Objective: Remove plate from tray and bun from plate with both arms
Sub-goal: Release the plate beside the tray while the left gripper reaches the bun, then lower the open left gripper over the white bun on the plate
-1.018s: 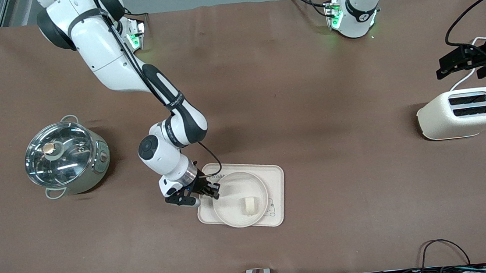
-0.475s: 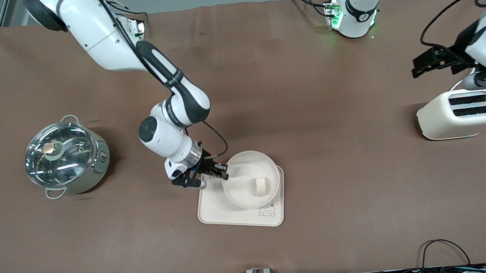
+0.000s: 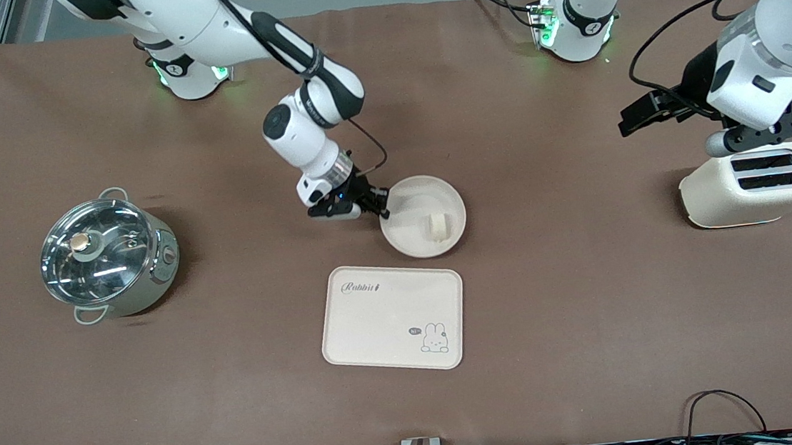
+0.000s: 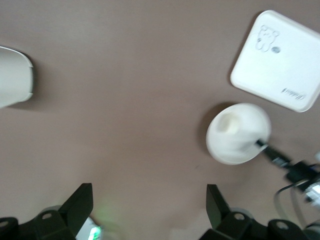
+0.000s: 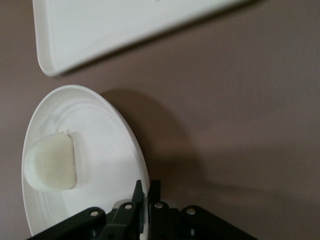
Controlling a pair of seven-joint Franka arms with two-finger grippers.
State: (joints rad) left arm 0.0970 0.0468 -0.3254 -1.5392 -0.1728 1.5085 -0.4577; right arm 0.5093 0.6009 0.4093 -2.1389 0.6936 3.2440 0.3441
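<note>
My right gripper (image 3: 380,206) is shut on the rim of the round cream plate (image 3: 418,215) and holds it tilted over the bare brown tablecloth, off the tray. The small pale bun (image 3: 437,225) lies in the plate. In the right wrist view the gripper (image 5: 148,192) pinches the plate's rim (image 5: 131,145), and the bun (image 5: 50,160) rests against the plate's low side. My left gripper (image 3: 632,117) is open and empty in the air beside the toaster. Its fingers (image 4: 81,201) stand wide apart. The plate (image 4: 235,137) also shows in the left wrist view.
The rectangular cream tray (image 3: 391,316) with a rabbit drawing lies bare, nearer to the front camera than the plate. A white toaster (image 3: 755,184) stands at the left arm's end. A steel pot (image 3: 106,256) with a glass lid stands at the right arm's end.
My right gripper has lifted the plate with the bun off the tray and carried it toward the arm bases. My left gripper has moved from beside the toaster toward the table's middle.
</note>
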